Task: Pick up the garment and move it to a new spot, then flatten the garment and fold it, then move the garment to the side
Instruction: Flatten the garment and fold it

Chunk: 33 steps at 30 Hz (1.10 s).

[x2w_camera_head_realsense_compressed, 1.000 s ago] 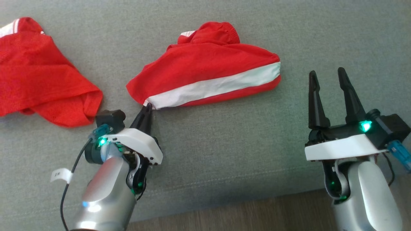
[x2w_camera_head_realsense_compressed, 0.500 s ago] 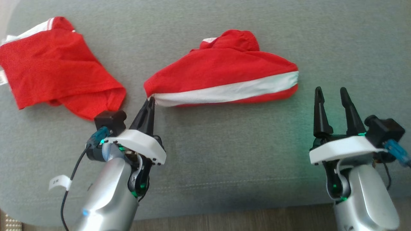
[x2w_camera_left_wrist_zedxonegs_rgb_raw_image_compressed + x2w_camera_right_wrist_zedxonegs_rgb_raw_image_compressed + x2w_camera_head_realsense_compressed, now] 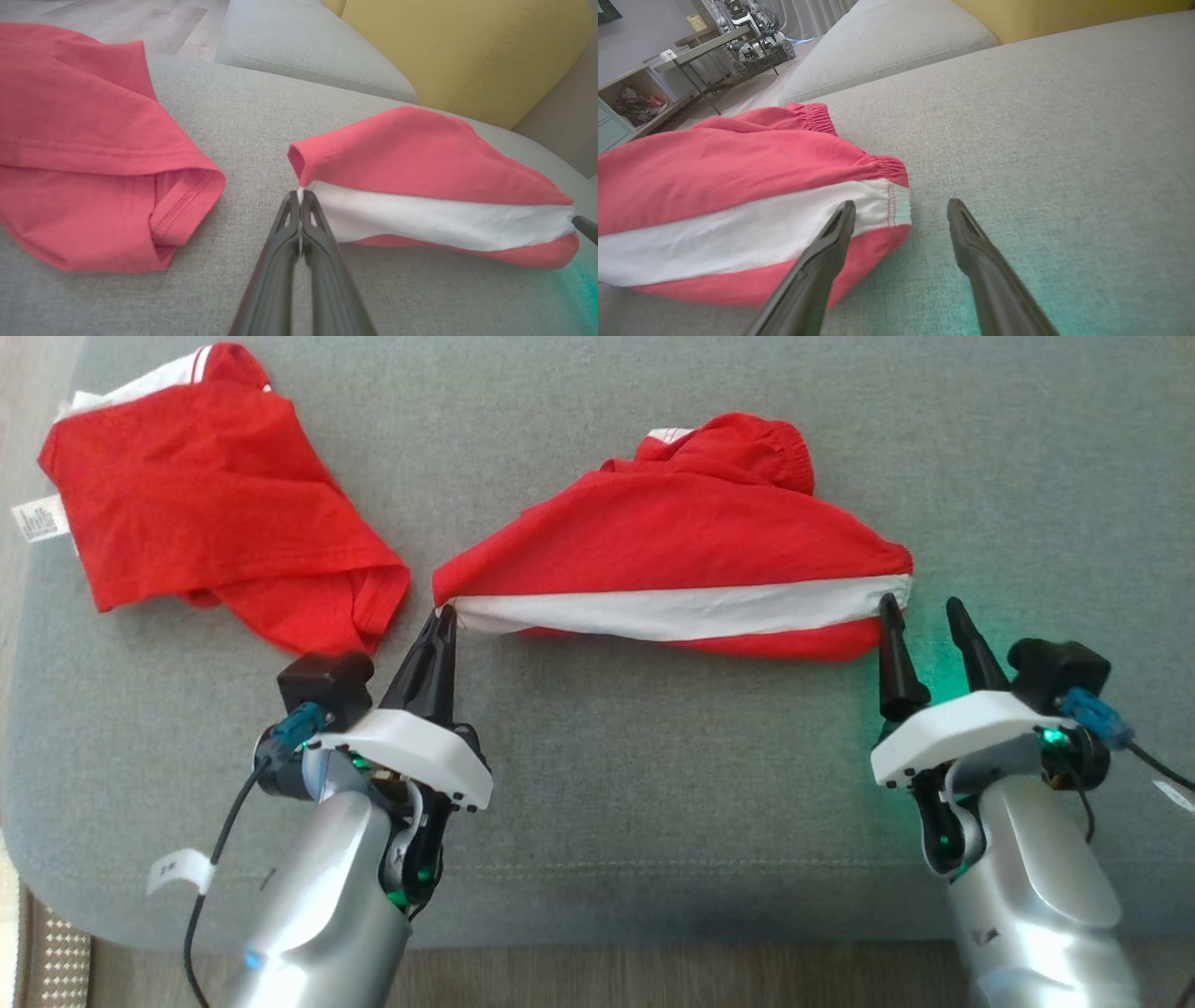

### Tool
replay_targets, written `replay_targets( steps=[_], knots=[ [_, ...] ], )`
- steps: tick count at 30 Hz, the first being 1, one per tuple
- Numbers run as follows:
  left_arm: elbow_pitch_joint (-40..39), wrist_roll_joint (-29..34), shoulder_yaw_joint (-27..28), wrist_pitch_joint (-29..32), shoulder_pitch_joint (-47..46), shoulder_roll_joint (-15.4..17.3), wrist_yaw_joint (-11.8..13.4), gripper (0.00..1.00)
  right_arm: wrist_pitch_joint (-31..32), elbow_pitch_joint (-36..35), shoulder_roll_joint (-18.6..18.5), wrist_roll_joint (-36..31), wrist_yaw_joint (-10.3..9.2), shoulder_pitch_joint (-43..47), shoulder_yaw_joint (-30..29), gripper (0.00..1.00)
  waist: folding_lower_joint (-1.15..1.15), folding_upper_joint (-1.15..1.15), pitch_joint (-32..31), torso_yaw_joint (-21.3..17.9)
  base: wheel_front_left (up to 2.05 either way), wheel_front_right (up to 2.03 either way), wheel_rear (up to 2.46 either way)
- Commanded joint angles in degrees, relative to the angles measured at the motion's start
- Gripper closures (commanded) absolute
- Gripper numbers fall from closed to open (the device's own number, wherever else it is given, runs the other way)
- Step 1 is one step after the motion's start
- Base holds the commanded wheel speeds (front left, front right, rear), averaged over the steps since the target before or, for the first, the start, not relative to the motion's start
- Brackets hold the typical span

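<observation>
I count two red garments on the grey cushion [image 3: 653, 756]: striped shorts [image 3: 672, 541] at centre, a shirt [image 3: 205, 495] at ten o'clock, its top cut off. My left gripper [image 3: 446, 614] is clamped on the shorts' nine-o'clock corner; my right gripper [image 3: 920, 600], fingers apart, sits at their three-o'clock end, perhaps touching.

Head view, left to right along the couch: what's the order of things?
red T-shirt → left gripper, shut on the shorts' corner → red shorts with white stripe → right gripper, open at the waistband end.
</observation>
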Motion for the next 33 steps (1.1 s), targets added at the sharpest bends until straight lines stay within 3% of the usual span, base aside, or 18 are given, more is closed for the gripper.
replay_targets(
  steps=[1,27,28,29,30,33],
  knots=[
    [-1.9,0.0,1.4,-0.3,-1.4,0.8,0.3,1.00,-0.4,-1.0,0.3,-0.7,0.41,-2.2,1.4,0.00,0.00,0.00,0.4,0.2,0.00,0.00,0.00],
    [-1.0,0.2,1.6,-0.3,-3.0,0.8,0.6,1.00,-0.4,4.2,0.3,-1.3,0.41,-6.0,3.2,0.01,0.00,0.00,2.4,0.7,0.00,0.00,0.00],
    [-0.9,0.1,1.6,-0.3,-3.0,0.8,0.6,1.00,-0.4,4.2,0.3,-1.3,0.41,-5.9,3.3,0.53,0.00,0.00,2.4,0.7,0.00,0.00,0.00],
    [-0.9,0.1,1.6,-0.3,-3.0,0.8,0.6,1.00,-0.4,4.3,0.3,-1.3,0.41,-5.9,3.4,0.84,0.00,0.00,2.4,0.7,0.00,0.00,0.00],
    [-0.9,0.1,1.6,-0.3,-3.0,0.8,0.6,1.00,-0.4,4.3,0.3,-1.4,0.41,-5.9,3.6,1.00,0.00,0.00,2.4,0.7,0.00,0.00,0.00],
    [-0.8,0.1,1.7,-0.3,-3.0,0.8,0.7,1.00,-0.4,3.9,0.3,-2.1,0.41,-5.8,3.6,1.00,0.00,0.00,2.3,0.5,0.00,0.00,0.00]
  ],
)
